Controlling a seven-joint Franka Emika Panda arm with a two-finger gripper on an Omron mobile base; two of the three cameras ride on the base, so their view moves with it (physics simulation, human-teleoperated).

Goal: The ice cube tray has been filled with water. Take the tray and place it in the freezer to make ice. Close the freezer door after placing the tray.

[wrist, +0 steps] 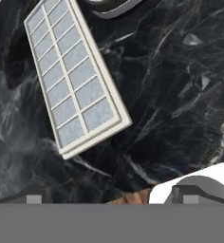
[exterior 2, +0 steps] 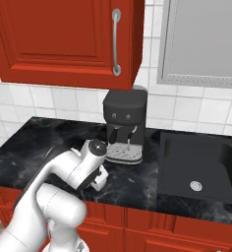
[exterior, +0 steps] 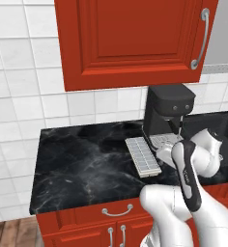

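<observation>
— Black marbled counter [exterior: 82, 164], and the ice cube tray [exterior: 142, 156] lies flat on it. Where does it sit from the claw?

— Ahead of the claw [wrist: 109, 197] and off to its left in the hand view, well apart from both tips. One dark tip [wrist: 34, 195] rises at the lower left, the other at the lower right, spread wide with bare stone between them. So the claw is released and grips nothing.

— And the tray itself?

— White-grey plastic, long and narrow, lying askew to the claw, its near corner pointing toward the tips. Pale bluish water [wrist: 69, 71] fills the square cells. Two columns of cells show in the hand view.

— Anything beyond it?

— A black coffee machine [exterior: 168, 112] stands past the tray's far end, on the far side from the claw. Its grey drip base [wrist: 109, 5] lies just beside the tray's far end.

— What about the claw's right?

— A dark sink [exterior 2: 199, 167] is set into the counter over there, well apart. Red cabinets [exterior: 130, 38] hang above the claw, and red drawers [exterior: 117, 212] front the counter below it.
</observation>
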